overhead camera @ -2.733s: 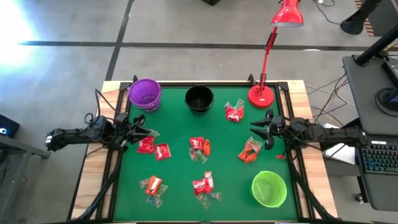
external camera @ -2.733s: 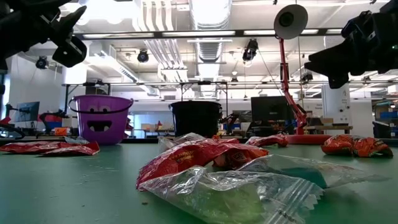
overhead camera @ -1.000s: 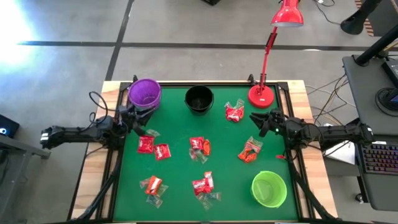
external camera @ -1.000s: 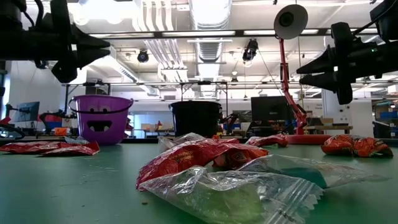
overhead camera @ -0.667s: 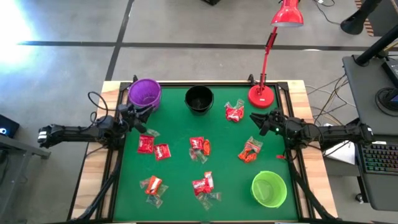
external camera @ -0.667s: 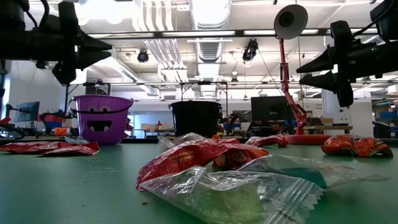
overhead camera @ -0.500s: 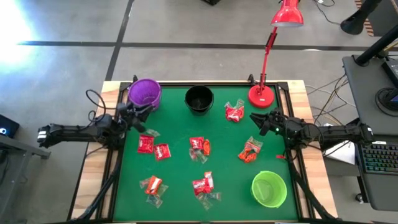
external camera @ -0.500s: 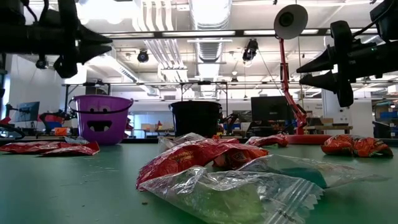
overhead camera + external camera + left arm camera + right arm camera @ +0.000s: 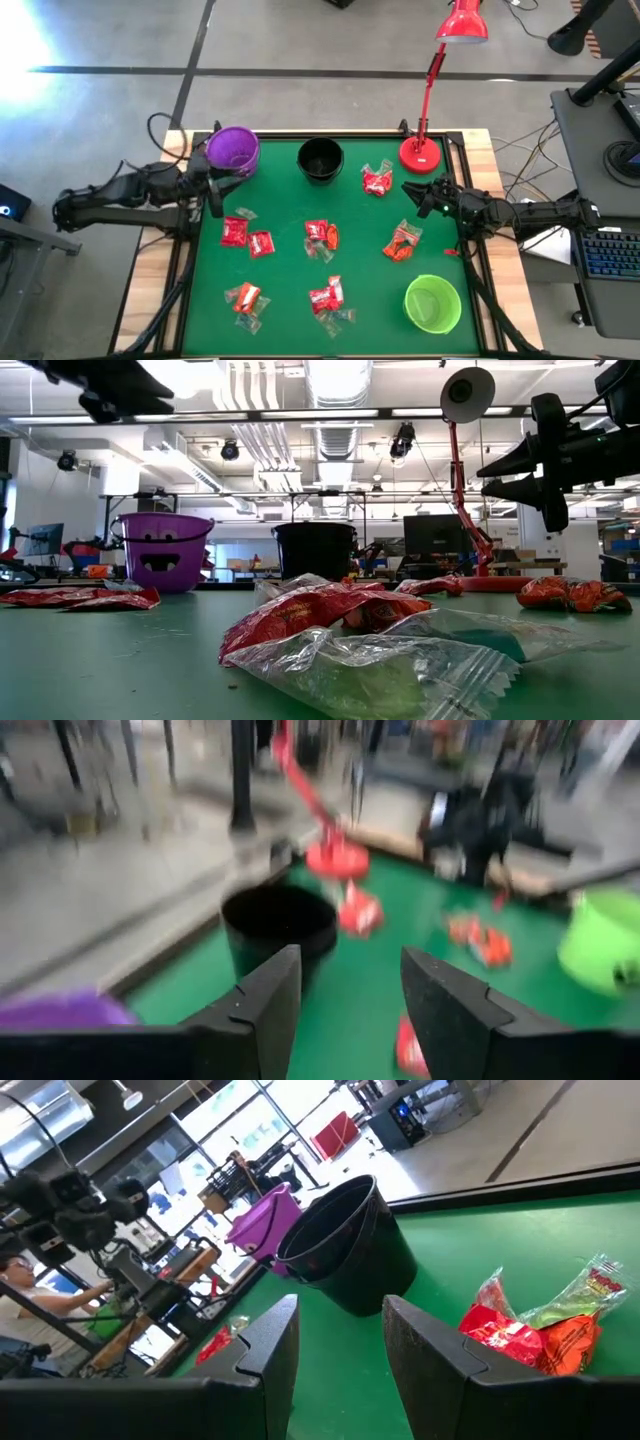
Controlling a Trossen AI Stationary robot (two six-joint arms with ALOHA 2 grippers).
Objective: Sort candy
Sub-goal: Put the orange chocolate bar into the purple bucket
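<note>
High view: candy (image 9: 321, 237) is lying scattered flat across the green mat (image 9: 285, 210), long axes mixed; left gripper (image 9: 214, 190) is hovering at the mat's left edge beside the purple bowl (image 9: 233, 150).
Low view: right gripper (image 9: 492, 473) is hanging above the mat.
Left wrist view: fingers (image 9: 268, 995) are standing apart, empty.
Right wrist view: fingers (image 9: 272, 1342) are standing apart, empty, facing the black bowl (image 9: 350, 1245).

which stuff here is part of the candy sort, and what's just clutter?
Job:
- candy scattered on the green mat
- purple bowl
- black bowl
- green bowl
- left tool, open, beside the purple bowl
- right tool, open, near the lamp base

Clutter:
- red lamp at the mat's far edge
- keyboard on the side desk
</note>
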